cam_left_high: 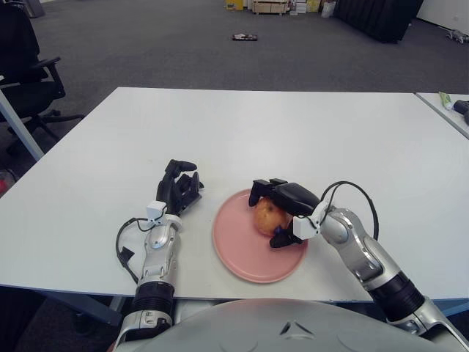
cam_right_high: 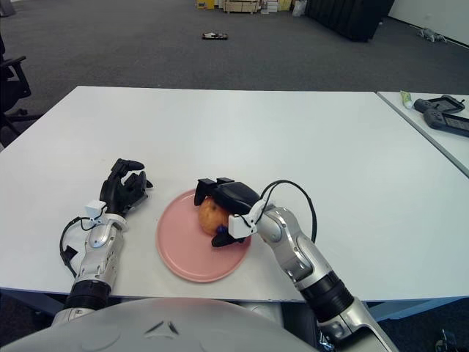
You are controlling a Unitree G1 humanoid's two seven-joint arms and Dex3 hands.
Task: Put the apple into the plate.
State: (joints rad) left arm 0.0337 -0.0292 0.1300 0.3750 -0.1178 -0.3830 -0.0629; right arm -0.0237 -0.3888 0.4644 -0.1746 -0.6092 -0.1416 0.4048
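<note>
1 right hand [cam_left_high: 282,209] releases apple [cam_left_high: 268,215] on plate [cam_left_high: 242,253]

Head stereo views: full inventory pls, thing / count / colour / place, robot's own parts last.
apple: 1, yellow-red, on the plate, between the right hand's opening fingers
plate: 1, pink, on the table near its front edge, centre
table: 1, white, fills the foreground
second table: 1, white, right edge of view; dark devices and a small green-white tube on it
office chair: 1, black, on the floor far left
boxes: several, tan, far end of the grey floor
left hand: 1, black, left of the plate, holds nothing
right hand: 1, black, over the plate, fingers around the apple
</note>
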